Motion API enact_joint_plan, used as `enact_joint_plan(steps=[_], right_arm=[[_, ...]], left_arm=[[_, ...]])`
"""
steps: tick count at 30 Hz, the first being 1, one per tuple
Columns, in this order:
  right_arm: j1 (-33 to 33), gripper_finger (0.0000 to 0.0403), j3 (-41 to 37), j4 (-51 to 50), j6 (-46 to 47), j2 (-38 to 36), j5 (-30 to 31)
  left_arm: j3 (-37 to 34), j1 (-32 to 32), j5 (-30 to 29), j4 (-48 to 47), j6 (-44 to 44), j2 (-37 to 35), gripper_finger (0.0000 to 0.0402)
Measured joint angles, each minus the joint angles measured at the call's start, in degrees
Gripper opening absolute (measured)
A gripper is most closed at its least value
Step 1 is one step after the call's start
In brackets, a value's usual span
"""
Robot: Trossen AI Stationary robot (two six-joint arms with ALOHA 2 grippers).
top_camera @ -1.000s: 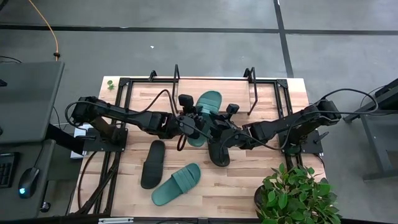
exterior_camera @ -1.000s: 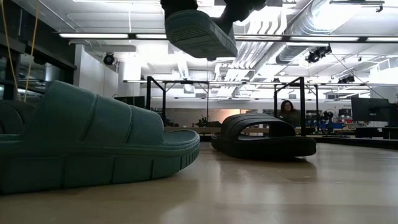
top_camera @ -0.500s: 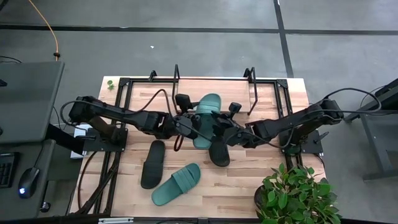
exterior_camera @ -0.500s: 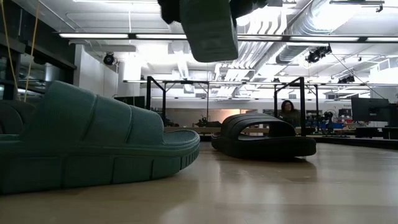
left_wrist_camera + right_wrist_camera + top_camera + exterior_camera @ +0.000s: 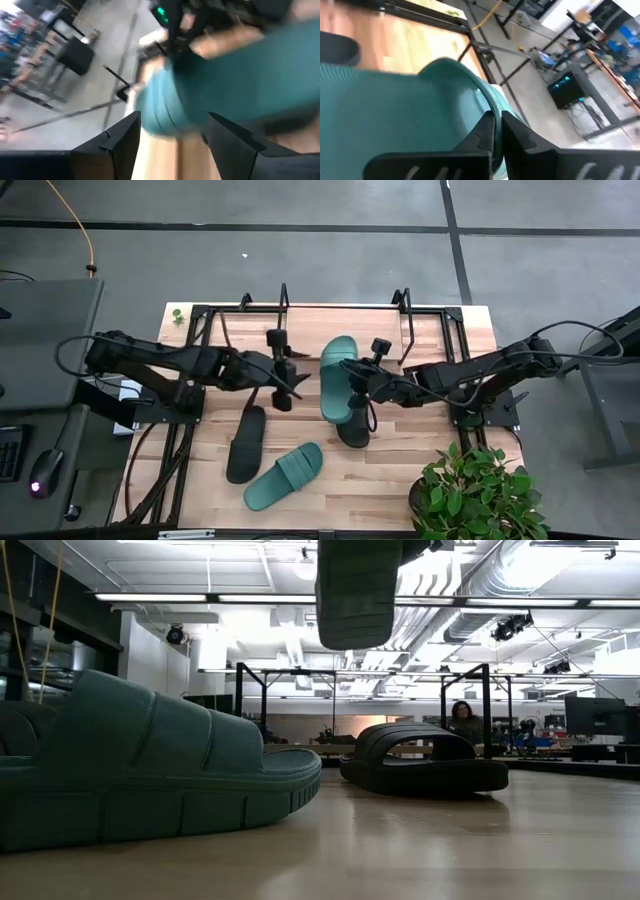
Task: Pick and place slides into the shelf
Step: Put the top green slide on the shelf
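My right gripper [image 5: 358, 385] is shut on a teal slide [image 5: 338, 378] held in the air over the table's middle. That slide's sole [image 5: 358, 590] shows at the top of the low view. My left gripper [image 5: 288, 383] stands open just left of it, with nothing between its fingers [image 5: 120, 145]. A black slide [image 5: 354, 430] lies sole down on the table below the held one. Another black slide [image 5: 246, 442] and a second teal slide [image 5: 285, 476] lie nearer the front. The shelf [image 5: 250, 330] stands along the far edge. My right gripper pinches the teal slide's right-hand side [image 5: 480, 107], beside the strap's arch [image 5: 452, 70], between its two fingers [image 5: 487, 132]. It comes from the table's right, slanting slightly down, across the slide. The slide is lifted clear of the table, lying lengthwise from near to far.
A potted plant [image 5: 470, 490] stands at the table's front right corner. The shelf's black frame bars [image 5: 402, 310] rise at the far side. A person [image 5: 462, 720] is in the room beyond the table. Bare wood lies at the front left.
My left gripper has let go of the teal slide and drawn back toward the table's left edge and a little up. My right gripper keeps the slide, which has swung from slanting to lying near to far.
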Motion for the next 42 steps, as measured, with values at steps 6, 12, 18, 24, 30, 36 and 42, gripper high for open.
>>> enact_joint_plan(steps=[6,12,18,24,30,36,42], right_arm=[[-2.28,0.0000,0.02,0.78,-1.83,-0.02,-6.36],[-4.80,0.0000,-3.61,6.46,-4.21,-2.01,-10.97],[-7.96,0.0000,-13.69,16.48,-5.42,-10.53,-12.88],[-9.73,0.0000,-21.90,19.10,-6.87,-17.77,-10.72],[-11.43,0.0000,-26.87,24.24,-12.63,-19.68,-9.37],[-13.53,0.0000,-27.10,25.66,-16.27,-18.42,-9.76],[-18.00,0.0000,-27.11,26.07,-16.32,-17.88,-16.42]], left_arm=[[-7.44,0.04,0.40,2.29,-1.47,-4.81,0.0195],[-16.22,0.01,1.48,6.04,-3.84,-11.21,0.0194],[-22.85,0.01,4.18,13.30,-5.67,-16.34,0.0193],[-26.83,0.01,5.60,16.11,-5.94,-18.92,0.0191],[-27.16,0.00,7.62,17.51,-7.20,-18.12,0.0188],[-27.25,0.01,9.57,16.55,-8.43,-16.98,0.0188],[-27.19,0.01,10.23,16.59,-8.36,-16.21,0.0188]])
